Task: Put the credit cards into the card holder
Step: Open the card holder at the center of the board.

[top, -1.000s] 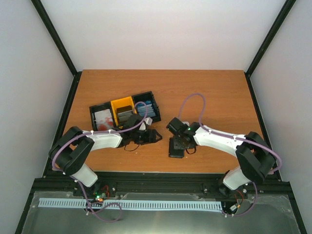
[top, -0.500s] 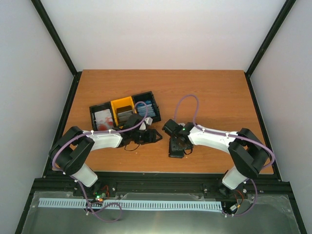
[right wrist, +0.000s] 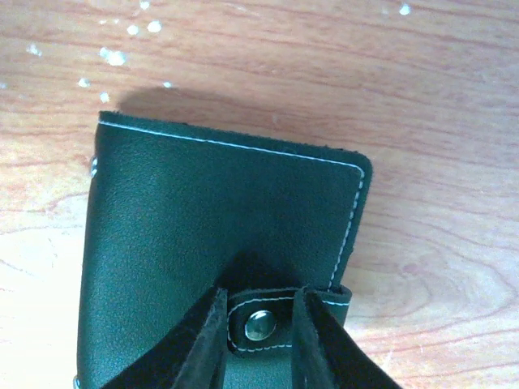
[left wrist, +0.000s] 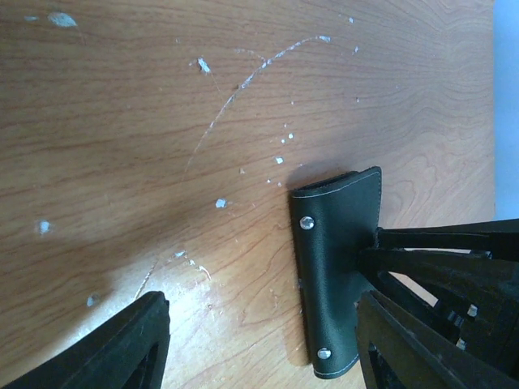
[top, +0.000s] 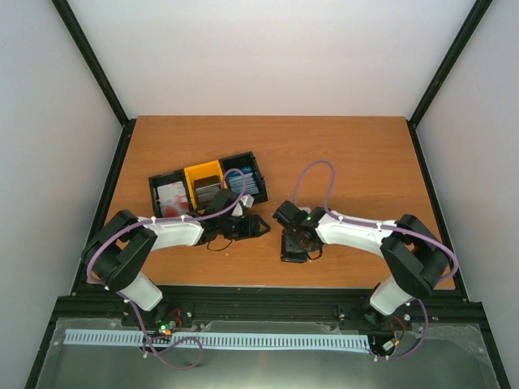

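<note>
Snap tab [right wrist: 259,324] on wallet [right wrist: 219,219] is sitting btwn narrow right gripper [right wrist: 258,296], can't tell if gripped; left gripper [left wrist: 261,308] hanging wide. I'm aiming to pinch tab's edge, peel slowly.

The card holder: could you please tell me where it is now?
In the top view the card holder lies near the table's front edge, just right of the left hand, under the right hand, whose fingers straddle its snap tab.

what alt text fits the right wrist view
Closed black wallet lying flat on a wooden table, seen from close above. The right gripper straddles its snap tab, one finger either side of the stud.
</note>
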You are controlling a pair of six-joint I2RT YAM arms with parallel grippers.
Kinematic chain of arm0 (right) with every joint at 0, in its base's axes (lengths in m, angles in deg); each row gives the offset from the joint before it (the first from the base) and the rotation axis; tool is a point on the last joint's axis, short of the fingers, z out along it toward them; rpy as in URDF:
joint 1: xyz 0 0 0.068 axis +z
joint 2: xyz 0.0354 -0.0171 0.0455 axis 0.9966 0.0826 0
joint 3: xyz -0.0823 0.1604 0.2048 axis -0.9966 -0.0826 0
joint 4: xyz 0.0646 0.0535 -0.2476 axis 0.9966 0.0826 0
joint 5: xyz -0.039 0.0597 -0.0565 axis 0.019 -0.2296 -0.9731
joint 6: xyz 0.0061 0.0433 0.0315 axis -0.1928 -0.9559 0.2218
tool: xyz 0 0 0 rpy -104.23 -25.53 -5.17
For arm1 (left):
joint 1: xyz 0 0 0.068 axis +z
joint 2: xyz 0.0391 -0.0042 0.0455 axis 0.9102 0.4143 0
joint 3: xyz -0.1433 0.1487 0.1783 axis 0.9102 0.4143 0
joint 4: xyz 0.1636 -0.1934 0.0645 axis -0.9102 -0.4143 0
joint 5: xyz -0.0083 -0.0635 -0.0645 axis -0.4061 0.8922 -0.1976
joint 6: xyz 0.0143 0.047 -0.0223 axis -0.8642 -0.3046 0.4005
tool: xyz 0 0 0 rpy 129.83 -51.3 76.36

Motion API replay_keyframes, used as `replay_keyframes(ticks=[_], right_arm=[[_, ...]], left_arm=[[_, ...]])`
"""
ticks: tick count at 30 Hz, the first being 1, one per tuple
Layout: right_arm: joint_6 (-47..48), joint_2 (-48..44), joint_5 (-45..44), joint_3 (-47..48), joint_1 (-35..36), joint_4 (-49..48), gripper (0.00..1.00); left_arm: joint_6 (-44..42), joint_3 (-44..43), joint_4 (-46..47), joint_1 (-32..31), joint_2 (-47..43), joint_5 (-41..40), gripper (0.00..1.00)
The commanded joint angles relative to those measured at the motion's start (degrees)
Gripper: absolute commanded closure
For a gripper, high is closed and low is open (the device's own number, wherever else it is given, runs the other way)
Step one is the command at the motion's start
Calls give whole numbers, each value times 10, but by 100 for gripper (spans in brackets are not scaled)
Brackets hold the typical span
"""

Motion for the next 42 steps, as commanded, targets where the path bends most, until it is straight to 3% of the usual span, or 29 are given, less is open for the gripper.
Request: replay_keyframes(ticks=[1,14,20,33,42], right_arm=[[-13,-14,27,-43,-18,-17,82],[-21,-106,106,-117,-69,-115,97],[-25,-169,170,-166,-102,-207,97],[-25,-173,196,-180,-122,-287,97],[-19,-160,181,-186,-123,-269,97]], left_arm=[[-5,-5,16,-6,-8,3,36],[-46,-60,16,-26,44,44,35],[-78,-98,9,-32,94,82,35],[-65,-138,17,-32,163,188,37],[-64,-144,0,-32,165,168,63]])
